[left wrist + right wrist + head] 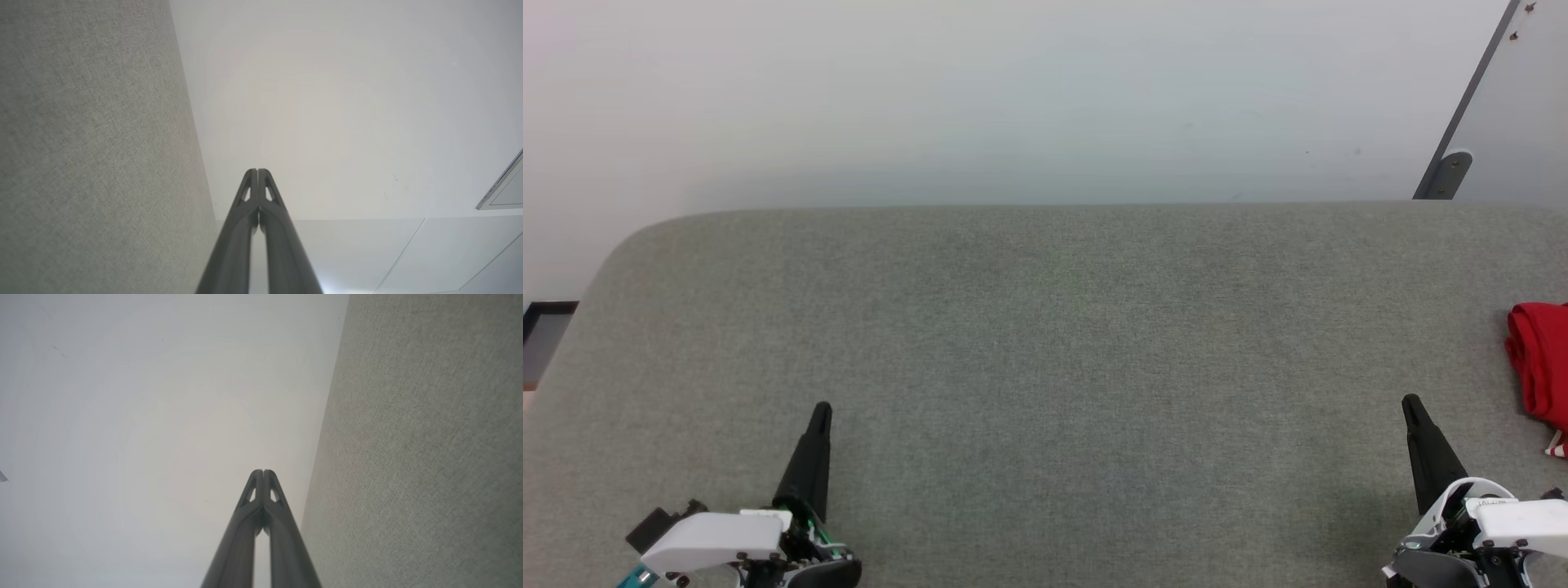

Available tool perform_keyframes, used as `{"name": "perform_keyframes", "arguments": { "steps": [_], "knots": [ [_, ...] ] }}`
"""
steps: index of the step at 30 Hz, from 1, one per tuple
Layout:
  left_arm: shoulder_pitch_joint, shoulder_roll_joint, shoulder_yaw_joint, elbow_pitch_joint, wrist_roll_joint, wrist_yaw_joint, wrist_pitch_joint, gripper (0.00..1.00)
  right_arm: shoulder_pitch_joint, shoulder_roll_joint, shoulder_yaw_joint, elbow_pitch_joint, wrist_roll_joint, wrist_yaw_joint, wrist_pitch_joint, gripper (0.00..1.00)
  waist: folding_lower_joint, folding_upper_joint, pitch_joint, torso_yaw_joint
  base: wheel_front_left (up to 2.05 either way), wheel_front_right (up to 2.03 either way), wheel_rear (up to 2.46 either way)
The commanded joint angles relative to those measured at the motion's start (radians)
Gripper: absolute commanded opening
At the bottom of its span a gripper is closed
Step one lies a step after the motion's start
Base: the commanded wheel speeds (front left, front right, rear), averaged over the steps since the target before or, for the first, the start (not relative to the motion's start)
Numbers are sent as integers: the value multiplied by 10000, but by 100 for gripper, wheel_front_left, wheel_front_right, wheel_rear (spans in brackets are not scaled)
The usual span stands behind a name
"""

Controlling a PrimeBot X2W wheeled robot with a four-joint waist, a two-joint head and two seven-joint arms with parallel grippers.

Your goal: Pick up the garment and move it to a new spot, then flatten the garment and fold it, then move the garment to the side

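A red garment (1539, 363) lies folded at the far right edge of the grey fabric table (1045, 343), cut off by the head view's border. My right gripper (1410, 403) rests at the lower right, left of the garment and apart from it, fingers pressed together with nothing between them. My left gripper (822, 410) sits at the lower left, far from the garment, also shut and empty. In the left wrist view my left gripper (258, 170) has its tips touching each other, with a white wall in the background. In the right wrist view my right gripper (263, 472) is closed the same way.
A pale wall (1013, 98) rises behind the table's far edge. A grey panel with a bracket (1450, 173) leans at the upper right. A dark-framed object (543, 322) sits off the table's left side.
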Motion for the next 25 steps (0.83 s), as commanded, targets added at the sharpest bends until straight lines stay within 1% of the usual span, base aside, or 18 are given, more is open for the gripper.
{"name": "perform_keyframes", "arguments": {
  "steps": [1,25],
  "knots": [
    [-103,-16,26,22,52,20,19,0,-30,-13,9,1,51,-14,14,0,0,0,0,0,0,0,0],
    [-103,-21,33,22,59,22,26,0,-30,-13,9,0,51,-14,13,0,0,0,0,0,0,0,0]
  ]
}}
